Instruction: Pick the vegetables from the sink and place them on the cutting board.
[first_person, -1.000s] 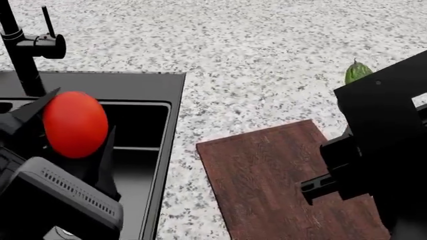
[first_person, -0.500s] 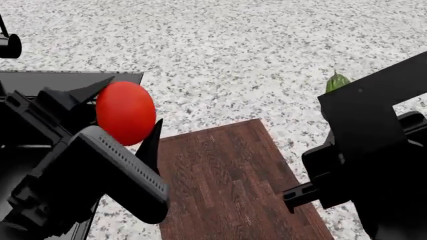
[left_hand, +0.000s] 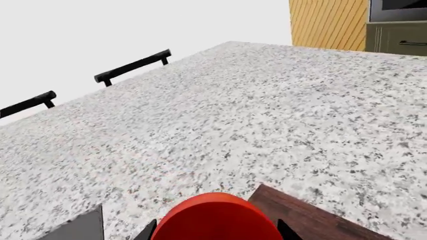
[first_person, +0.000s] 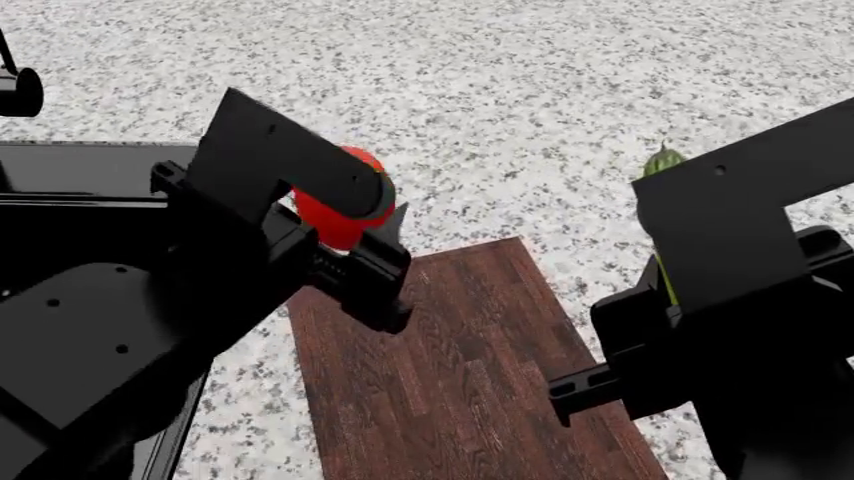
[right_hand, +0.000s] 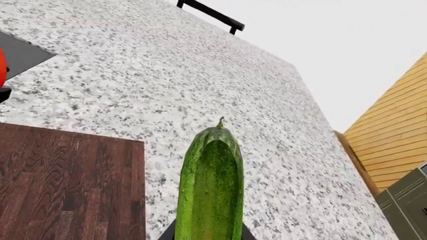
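Note:
My left gripper (first_person: 350, 232) is shut on the red tomato (first_person: 336, 222), holding it in the air over the far left corner of the dark reddish-brown cutting board (first_person: 454, 380). The tomato (left_hand: 217, 220) fills the lower edge of the left wrist view, with the board's corner (left_hand: 313, 220) just beyond it. My right gripper (right_hand: 207, 235) is shut on the green cucumber (right_hand: 210, 190), which points away from the wrist over the counter just right of the board (right_hand: 67, 185). In the head view only the cucumber's tip (first_person: 663, 160) shows above the right arm. The black sink (first_person: 80, 165) lies at the left.
Speckled granite counter (first_person: 507, 100) stretches far beyond the board. The faucet's black handle (first_person: 19, 90) shows at the left edge. Black bar-stool backs (left_hand: 132, 66) stand past the counter's far edge. Wooden cabinets (right_hand: 393, 145) stand to the right.
My left arm has swung right, carrying the tomato from above the sink to above the board's far left corner. The view shifted right. The right gripper keeps the cucumber.

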